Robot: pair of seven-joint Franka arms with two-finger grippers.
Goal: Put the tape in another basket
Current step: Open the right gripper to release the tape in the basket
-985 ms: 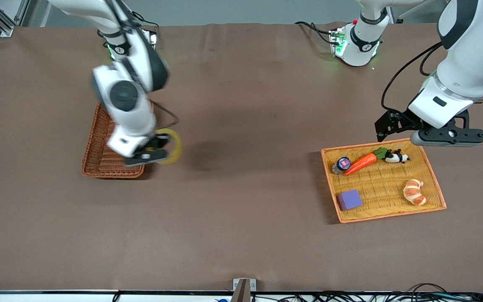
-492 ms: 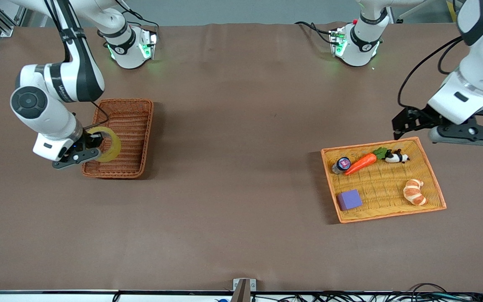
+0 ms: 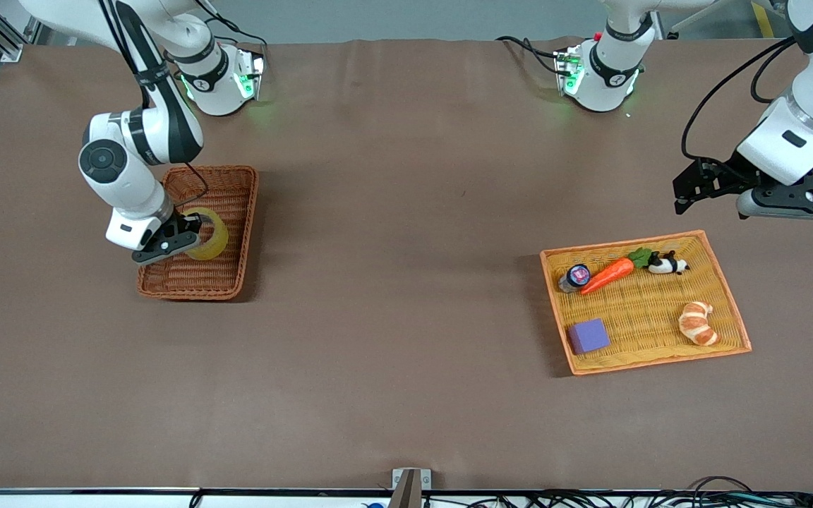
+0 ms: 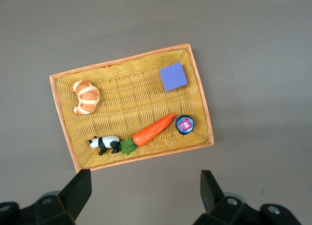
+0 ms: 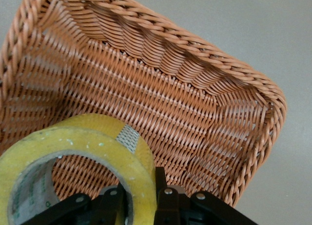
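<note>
The tape (image 3: 210, 238), a yellowish ring with a grey core, hangs tilted over the inside of the reddish-brown wicker basket (image 3: 221, 189) at the right arm's end of the table. My right gripper (image 3: 182, 237) is shut on the roll's wall, one finger inside the ring and one outside. The right wrist view shows the tape (image 5: 87, 137) pinched in the right gripper (image 5: 141, 191), with the basket (image 5: 161, 98) floor close beneath. My left gripper (image 3: 690, 192) hangs open and empty over bare table beside the yellow tray; in its own view the left gripper (image 4: 145, 181) has nothing between its fingers.
At the left arm's end lies a flat yellow tray (image 3: 618, 245) with an orange rim. It holds a carrot (image 3: 607, 275), a panda figure (image 3: 667, 264), a croissant (image 3: 697, 323), a purple block (image 3: 588, 336) and a small round tin (image 3: 576, 276). Brown cloth covers the table.
My right arm swung the tape from beside the basket across it to its outer edge, then back over its inside. My left arm drew away from the tray toward the bases.
</note>
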